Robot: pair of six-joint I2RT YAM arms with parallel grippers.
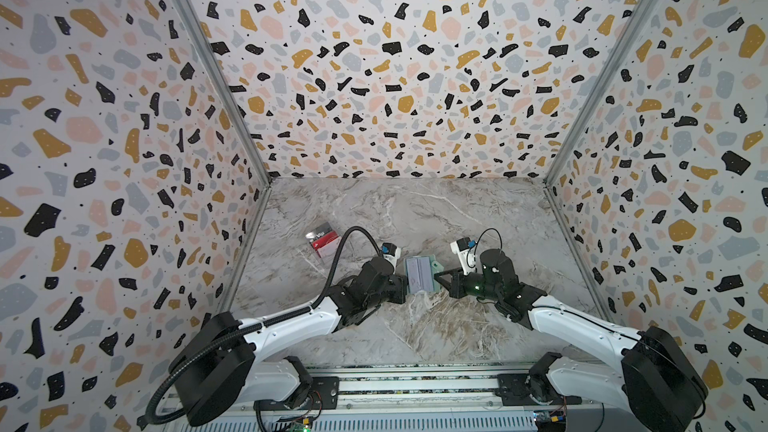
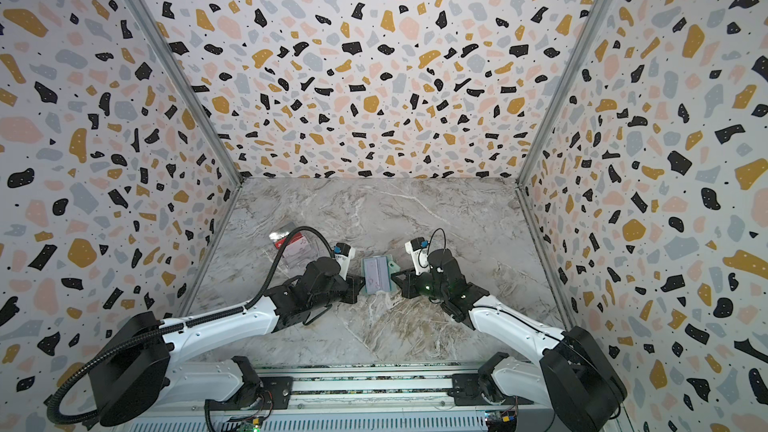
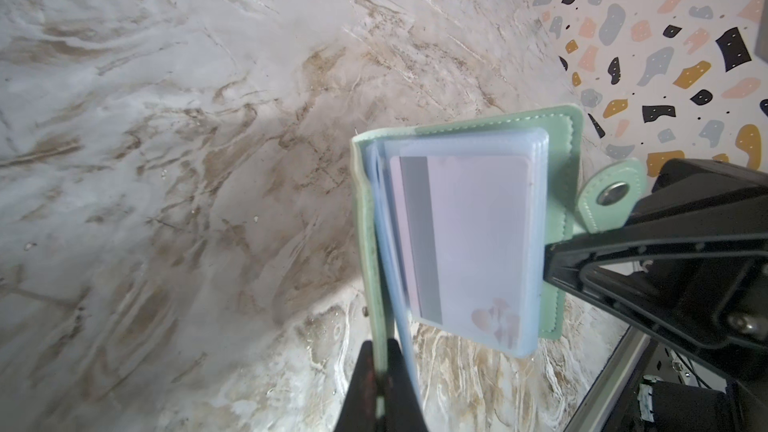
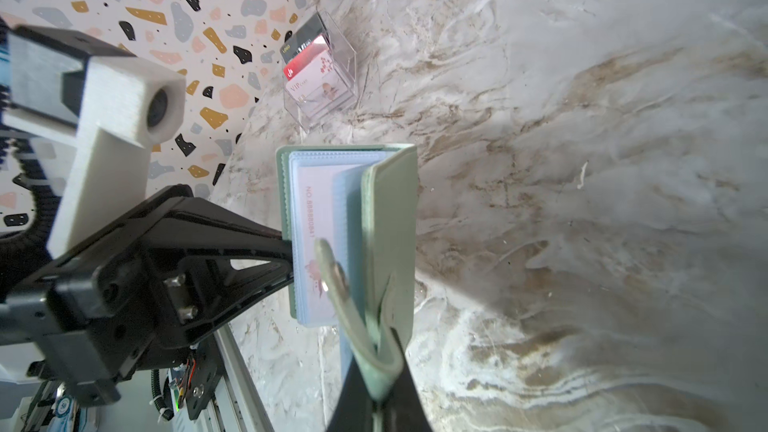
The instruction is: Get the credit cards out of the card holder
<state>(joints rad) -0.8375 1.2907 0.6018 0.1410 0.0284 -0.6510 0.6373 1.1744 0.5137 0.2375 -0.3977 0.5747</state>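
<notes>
The card holder (image 1: 419, 274) lies open at mid-table, square between the two arms, and both of them have hold of it.

Far left first: a clear box (image 1: 326, 241) with a few cards stood in it sits on the marble table (image 1: 415, 209), well apart from the action.

Moving in, the left gripper (image 3: 380, 363) is pressed together on the holder's left cover. The mint-green edge runs straight down between the jaws.

Centre: the holder's long axis points away from the robot toward the back wall. Both covers are tipped up like a shallow V, with the bluish sleeves (image 3: 538, 201) fanned between them. A white-pink card (image 3: 478, 243) with small flowers shows through a sleeve, fully seated, with no edge poking out that I can see. The right wrist view also shows a pale flowered card (image 4: 305, 218) under plastic. I cannot tell whether it is the same card or a second one.

On the right, the right gripper (image 4: 380, 367) is clamped on the opposite cover, just beside the snap tab (image 3: 611, 195).

So each claw grips a long edge, and the cards lie inboard of both, across the short axis, with neither arm nearer. My read is that one claw must let go and come round to a sleeve's mouth. I cannot make out which end is open.
</notes>
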